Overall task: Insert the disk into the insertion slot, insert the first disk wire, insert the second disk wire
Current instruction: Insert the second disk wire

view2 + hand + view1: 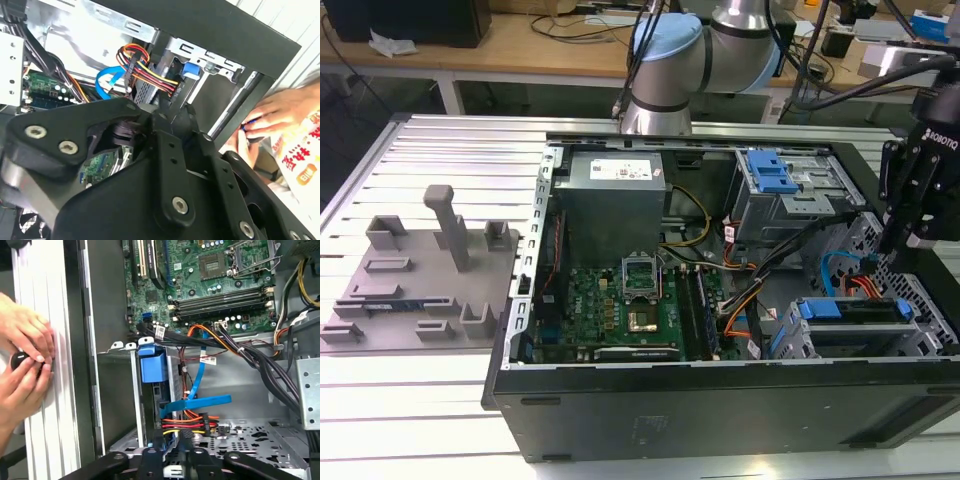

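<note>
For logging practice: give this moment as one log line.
Blue-caddy hard drive: in grey perforated cage | gripper: near orange-red wire bundle | flat blue cable: beside bundle

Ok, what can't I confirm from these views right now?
- First disk wire: in the first wrist view its plug end is tucked under the second disk wire, close to the gripper; seating unclear.
- Disk: the insertion slot covers all but its blue caddy end.
- Second wrist view: the gripper's body hides where the second disk wire ends.
- Person's hands: they cover a small dark object; unidentifiable.
</note>
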`<action>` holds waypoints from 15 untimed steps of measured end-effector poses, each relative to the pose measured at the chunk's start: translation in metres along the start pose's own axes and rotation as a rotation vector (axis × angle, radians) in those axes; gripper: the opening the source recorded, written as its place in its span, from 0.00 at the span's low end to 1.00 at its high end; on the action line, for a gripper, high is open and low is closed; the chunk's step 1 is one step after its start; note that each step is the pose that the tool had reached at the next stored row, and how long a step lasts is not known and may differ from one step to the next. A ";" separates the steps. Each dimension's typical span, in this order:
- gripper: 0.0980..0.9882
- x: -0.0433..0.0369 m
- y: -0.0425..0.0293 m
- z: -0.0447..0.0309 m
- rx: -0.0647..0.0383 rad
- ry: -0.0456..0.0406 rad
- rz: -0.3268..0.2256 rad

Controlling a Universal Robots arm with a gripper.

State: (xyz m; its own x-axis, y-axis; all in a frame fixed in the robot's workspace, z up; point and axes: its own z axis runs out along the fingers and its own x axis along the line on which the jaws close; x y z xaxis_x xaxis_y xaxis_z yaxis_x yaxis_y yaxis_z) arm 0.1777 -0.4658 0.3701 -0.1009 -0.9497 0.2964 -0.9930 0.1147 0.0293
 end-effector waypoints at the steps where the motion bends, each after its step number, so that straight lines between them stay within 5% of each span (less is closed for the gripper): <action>1: 0.25 -0.0001 0.0000 -0.0001 0.000 0.0049 0.000; 5: 0.25 -0.0001 -0.0001 -0.0003 0.001 0.0096 0.000; 7: 0.25 -0.0004 -0.0001 -0.0004 -0.011 0.0192 -0.003; 11: 0.25 -0.0016 0.0000 -0.0009 -0.068 0.0462 -0.017; 15: 0.25 -0.0013 0.0052 -0.0007 -0.069 0.0473 -0.017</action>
State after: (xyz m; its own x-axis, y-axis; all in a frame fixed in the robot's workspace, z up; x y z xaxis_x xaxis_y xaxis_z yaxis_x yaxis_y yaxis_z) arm 0.1727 -0.4638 0.3705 -0.0793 -0.9370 0.3401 -0.9878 0.1198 0.0996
